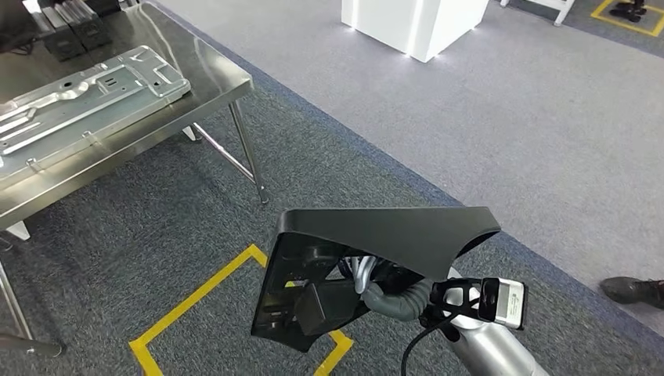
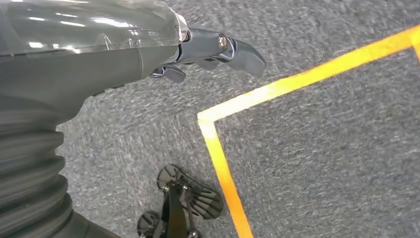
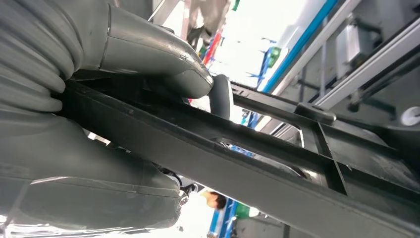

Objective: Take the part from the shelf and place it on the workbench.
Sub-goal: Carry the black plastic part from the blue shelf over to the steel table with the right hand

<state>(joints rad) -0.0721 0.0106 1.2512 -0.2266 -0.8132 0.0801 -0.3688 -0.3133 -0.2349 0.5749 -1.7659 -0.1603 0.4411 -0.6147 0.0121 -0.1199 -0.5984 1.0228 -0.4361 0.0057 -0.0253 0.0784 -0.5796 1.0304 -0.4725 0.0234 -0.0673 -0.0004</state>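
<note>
Right hand: you see your right hand (image 1: 368,286) low in the head view, tucked under and behind the black part (image 1: 376,251); in the right wrist view the thick grey thumb (image 3: 163,64) lies over one side of a dark rib of the part (image 3: 223,158) and the palm sits on the other side, so the hand grips the part
Part: a black moulded panel, held up off the floor in your right hand; its flat top edge runs out past the hand to a point, and its ribbed inner face hangs below the hand, tilted
Left hand: your left hand (image 2: 213,52) hangs over grey carpet (image 2: 322,148); its dark fingers are stretched out with nothing in them; a yellow floor line (image 2: 218,148) bends at a corner just beyond the fingertips
Workbench: the steel workbench (image 1: 211,86) stands well apart from your right hand, ahead and to its left; a long pressed metal plate (image 1: 86,98) lies on it, with dark boxes (image 1: 70,27) at its far end
Floor: yellow tape (image 1: 196,294) marks a square beneath the held part
Others: a white block (image 1: 415,23) stands far ahead of the right hand; a dark shoe (image 1: 634,290) rests on the carpet to its right
</note>
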